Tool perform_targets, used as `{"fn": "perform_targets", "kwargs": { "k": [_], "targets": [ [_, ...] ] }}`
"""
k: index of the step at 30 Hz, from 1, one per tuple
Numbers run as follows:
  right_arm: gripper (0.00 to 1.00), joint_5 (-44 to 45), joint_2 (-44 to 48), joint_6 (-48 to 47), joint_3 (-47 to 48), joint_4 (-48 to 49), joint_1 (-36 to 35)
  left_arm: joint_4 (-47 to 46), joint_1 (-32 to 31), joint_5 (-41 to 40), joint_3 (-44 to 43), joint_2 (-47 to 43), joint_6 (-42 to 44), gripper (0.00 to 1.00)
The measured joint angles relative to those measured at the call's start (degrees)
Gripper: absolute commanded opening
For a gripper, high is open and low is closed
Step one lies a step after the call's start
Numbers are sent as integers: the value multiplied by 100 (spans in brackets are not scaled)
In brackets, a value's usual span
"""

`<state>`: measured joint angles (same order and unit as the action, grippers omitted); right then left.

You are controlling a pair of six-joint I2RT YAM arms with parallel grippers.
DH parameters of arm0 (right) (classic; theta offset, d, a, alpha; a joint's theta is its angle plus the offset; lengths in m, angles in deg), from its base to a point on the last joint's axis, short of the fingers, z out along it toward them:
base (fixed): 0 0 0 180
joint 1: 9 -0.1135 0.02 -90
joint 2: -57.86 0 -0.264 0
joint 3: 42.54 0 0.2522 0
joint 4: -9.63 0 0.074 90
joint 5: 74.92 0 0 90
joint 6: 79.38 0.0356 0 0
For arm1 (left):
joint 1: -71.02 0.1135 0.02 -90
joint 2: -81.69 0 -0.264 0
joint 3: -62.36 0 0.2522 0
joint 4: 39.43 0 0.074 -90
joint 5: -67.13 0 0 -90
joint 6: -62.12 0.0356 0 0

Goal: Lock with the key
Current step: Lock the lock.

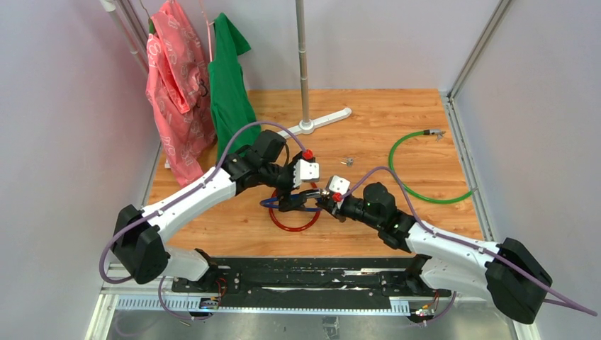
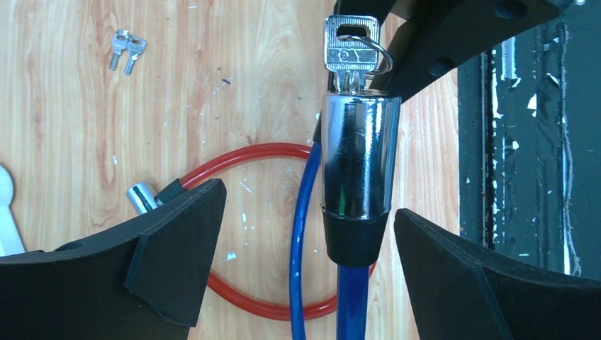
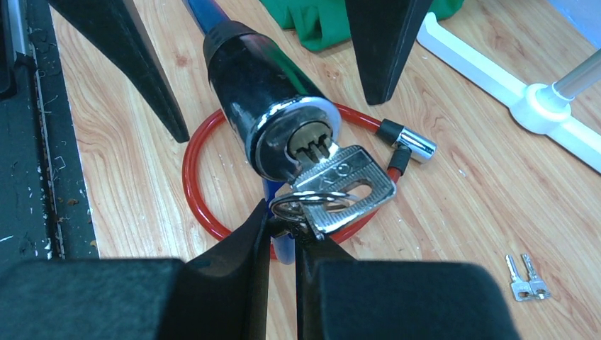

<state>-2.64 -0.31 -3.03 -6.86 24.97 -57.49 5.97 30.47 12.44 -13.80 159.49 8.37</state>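
- Three keys in all: one key [image 3: 344, 185] is pushed into the lock, and two spare keys [image 2: 126, 51] lie side by side on the wooden table [image 1: 397, 113], well apart from my fingers.
- Three cables: a blue cable [image 2: 352, 304] carries the lock barrel [image 2: 356, 156]. A red cable [image 2: 241, 153] lies coiled in a ring on the table beneath it. A green cable [image 1: 390, 161] curves off to my right.
- Two pieces of clothing, a pink garment [image 1: 173, 99] and a green garment [image 1: 228, 85], hang at the far left beside a metal pole [image 1: 303, 64] on a white foot.
- The key is small, silvery-grey and flat-headed, with a slot in the head and a wire ring through it. Its blade is sunk into the barrel's end face.
- My right gripper [image 3: 287, 225] is pinched tight on the key, at the ring and the lower edge of the head.
- My left gripper [image 2: 308, 219] is spread wide, with the chrome barrel between the pads and touching neither.
- The red cable's metal plug [image 3: 414, 145] lies on the table just beyond the barrel.
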Motion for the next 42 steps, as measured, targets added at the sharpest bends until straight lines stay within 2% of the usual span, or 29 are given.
{"fn": "perform_targets", "kwargs": {
  "k": [10, 12, 14, 17, 19, 23, 27, 30, 32, 36, 40, 41, 42],
  "targets": [
    [0, 323, -153, 380, 118, -15, 17, 15, -92, -667, -424, -70, -538, 100],
    [0, 387, -190, 450, 153, -20, 17, 11, -219, -754, -487, -149, -678, 97],
    [0, 411, -197, 487, 168, -28, 17, 17, -317, -804, -498, -223, -769, 88],
    [0, 428, -197, 516, 175, -52, 17, 22, -400, -887, -525, -275, -881, 63],
    [0, 435, -173, 527, 175, -83, 17, 31, -417, -925, -538, -275, -966, 56],
    [0, 452, -116, 535, 175, -162, 17, 103, -420, -999, -544, -275, -1021, 60],
    [0, 450, -105, 540, 175, -184, 17, 101, -422, -1099, -544, -225, -1198, 51],
    [0, 448, -101, 538, 181, -212, 17, 50, -422, -1093, -544, -164, -1325, 55],
    [0, 446, -101, 538, 192, -227, 17, 7, -424, -1043, -544, -133, -1399, 55],
    [0, 442, -103, 535, 219, -271, 17, -37, -431, -929, -544, -76, -1602, 39],
    [0, 448, -103, 535, 254, -326, 22, -83, -437, -861, -531, -35, -1786, 4],
    [0, 448, -103, 535, 256, -339, 31, -85, -439, -848, -531, -35, -1779, 0],
    [0, 450, -103, 535, 256, -343, 33, -85, -444, -850, -531, -35, -1775, 0]
  ]
}}
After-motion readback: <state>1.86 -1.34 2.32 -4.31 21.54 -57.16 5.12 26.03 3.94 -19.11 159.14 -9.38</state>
